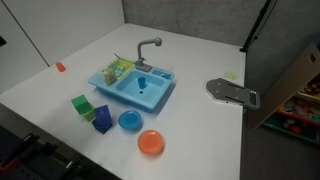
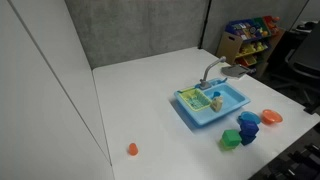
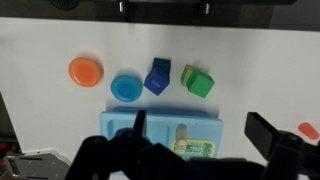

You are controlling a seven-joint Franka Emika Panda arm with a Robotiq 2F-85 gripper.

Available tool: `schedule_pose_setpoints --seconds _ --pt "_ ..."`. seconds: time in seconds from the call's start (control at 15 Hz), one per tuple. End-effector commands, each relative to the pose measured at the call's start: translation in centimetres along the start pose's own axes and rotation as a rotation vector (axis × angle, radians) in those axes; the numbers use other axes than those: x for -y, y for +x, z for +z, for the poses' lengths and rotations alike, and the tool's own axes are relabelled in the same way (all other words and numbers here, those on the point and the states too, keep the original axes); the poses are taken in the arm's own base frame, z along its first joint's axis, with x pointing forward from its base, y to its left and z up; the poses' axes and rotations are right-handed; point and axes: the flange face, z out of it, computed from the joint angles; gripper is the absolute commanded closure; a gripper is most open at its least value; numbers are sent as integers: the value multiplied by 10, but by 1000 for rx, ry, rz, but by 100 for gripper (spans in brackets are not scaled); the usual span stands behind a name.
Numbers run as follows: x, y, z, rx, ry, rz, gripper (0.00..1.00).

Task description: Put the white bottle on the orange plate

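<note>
The white bottle (image 3: 182,134) lies in the blue toy sink (image 3: 120,122), on the side with the yellow-green rack. The orange plate (image 3: 85,70) sits on the white table beyond the sink in the wrist view, and it shows in both exterior views (image 1: 151,143) (image 2: 271,117). My gripper (image 3: 202,122) is open and empty, high above the sink, with the bottle between its dark fingers. The gripper does not show in either exterior view.
A round blue dish (image 3: 126,87), a blue block (image 3: 158,76) and a green block (image 3: 198,81) lie in a row beside the plate. The sink (image 1: 160,95) has a grey faucet (image 1: 148,46) and a small blue piece (image 1: 142,82) in its basin. A small orange item (image 1: 60,67) lies apart.
</note>
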Motion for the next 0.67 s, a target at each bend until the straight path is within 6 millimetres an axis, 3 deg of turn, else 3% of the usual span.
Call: schedule_pose_setpoints --seconds 0.0,0.6 --pt "0 0 0 4 0 0 0" --pt "2 5 0 20 -1 -3 0"
